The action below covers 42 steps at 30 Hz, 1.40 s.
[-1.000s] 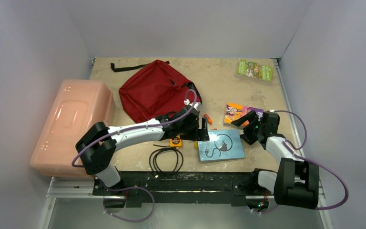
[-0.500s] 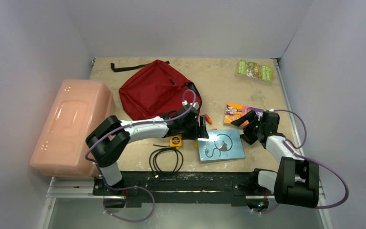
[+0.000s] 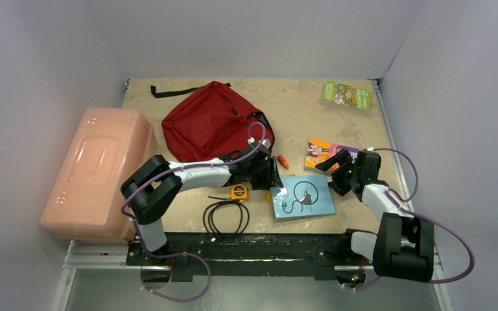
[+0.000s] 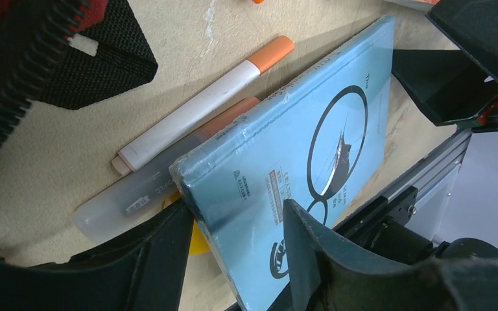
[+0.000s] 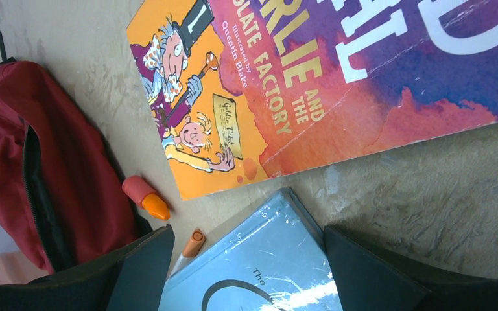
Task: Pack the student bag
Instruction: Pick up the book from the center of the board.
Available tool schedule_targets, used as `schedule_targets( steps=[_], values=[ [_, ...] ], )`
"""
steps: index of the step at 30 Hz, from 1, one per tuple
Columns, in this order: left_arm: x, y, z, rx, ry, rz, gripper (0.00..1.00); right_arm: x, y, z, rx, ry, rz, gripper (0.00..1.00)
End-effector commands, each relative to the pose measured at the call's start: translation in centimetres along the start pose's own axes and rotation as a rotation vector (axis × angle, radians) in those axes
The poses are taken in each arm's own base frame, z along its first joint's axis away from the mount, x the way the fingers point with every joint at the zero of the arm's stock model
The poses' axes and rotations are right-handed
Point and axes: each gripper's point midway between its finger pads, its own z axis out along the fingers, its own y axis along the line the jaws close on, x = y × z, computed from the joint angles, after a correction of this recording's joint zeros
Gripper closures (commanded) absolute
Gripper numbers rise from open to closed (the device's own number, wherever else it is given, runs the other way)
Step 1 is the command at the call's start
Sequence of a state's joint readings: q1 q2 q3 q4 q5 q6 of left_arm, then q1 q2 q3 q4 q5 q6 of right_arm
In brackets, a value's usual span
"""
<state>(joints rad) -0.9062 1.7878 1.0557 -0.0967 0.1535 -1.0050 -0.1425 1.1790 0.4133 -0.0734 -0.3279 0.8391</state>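
A pale pink plastic box (image 3: 97, 172) fills the left edge of the table (image 3: 298, 120). Just to its right, in the far-left part of the table, lies the student bag (image 3: 211, 123), flat, with a black strap trailing off toward the far left. The left arm reaches right across the near side of the bag, and the left claw (image 4: 237, 210) sits at the far-left corner of a blue book (image 3: 303, 197). Its jaws are half-narrowed astride that corner, one over the cover and one at the spine, but it is unclear whether they actually pinch it. The right claw (image 5: 246, 236) hangs wide open over the book's far-right corner, holding nothing. Just beyond it lies an orange and purple storybook (image 3: 321, 153), and a green book (image 3: 347, 96) lies well apart at the far right. A coiled black cable (image 3: 225, 217) rests near the front edge, with a yellow tape measure (image 3: 238, 192) just beyond it. A white marker (image 4: 201, 107) lies alongside the blue book's spine. A small orange cap (image 3: 283, 161) sits between the bag and the storybook.
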Motion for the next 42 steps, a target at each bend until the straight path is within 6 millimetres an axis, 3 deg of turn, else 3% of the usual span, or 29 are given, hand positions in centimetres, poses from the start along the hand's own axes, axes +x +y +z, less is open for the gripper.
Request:
schedule_targets(
  steps=[1, 12, 19, 24, 28, 32, 36, 37, 39, 42],
  values=[
    [-2.8, -7.1, -2.3, 0.257, -0.087, 0.023, 0.52, 3.0, -4.7, -0.1, 0.175, 0.092, 0.006, 0.09],
    [-4.0, -9.9, -2.9, 0.342, -0.110, 0.011, 0.71, 2.4, -4.2, -0.4, 0.165, 0.071, -0.020, 0.09],
    [-4.8, -10.4, -4.5, 0.396, -0.179, -0.056, 0.72, 2.8, -4.6, -0.1, 0.167, 0.084, -0.016, 0.09],
    [-5.3, -11.9, -5.2, 0.437, -0.187, -0.097, 0.69, 2.7, -4.5, 0.1, 0.166, 0.091, -0.017, 0.09],
    [-5.2, -11.8, -4.1, 0.417, -0.154, -0.121, 0.61, 2.4, -4.2, 0.2, 0.165, 0.090, -0.019, 0.09],
    [-4.6, -10.9, -2.5, 0.349, -0.105, -0.127, 0.60, 2.2, -4.0, 0.1, 0.160, 0.081, -0.021, 0.09],
    [-4.5, -9.7, -1.7, 0.288, -0.105, -0.131, 0.67, 2.0, -3.8, 0.0, 0.149, 0.068, -0.026, 0.09],
    [-4.5, -9.5, -1.6, 0.283, -0.110, -0.118, 0.74, 2.0, -3.7, 0.0, 0.144, 0.066, -0.027, 0.09],
    [-4.8, -9.7, -1.4, 0.292, -0.118, -0.067, 0.97, 1.9, -3.3, 0.0, 0.128, 0.067, -0.039, 0.08],
    [-5.7, -9.8, -2.2, 0.302, -0.146, 0.027, 1.00, 1.0, -2.0, -0.5, 0.088, 0.050, -0.115, 0.08]
  ],
)
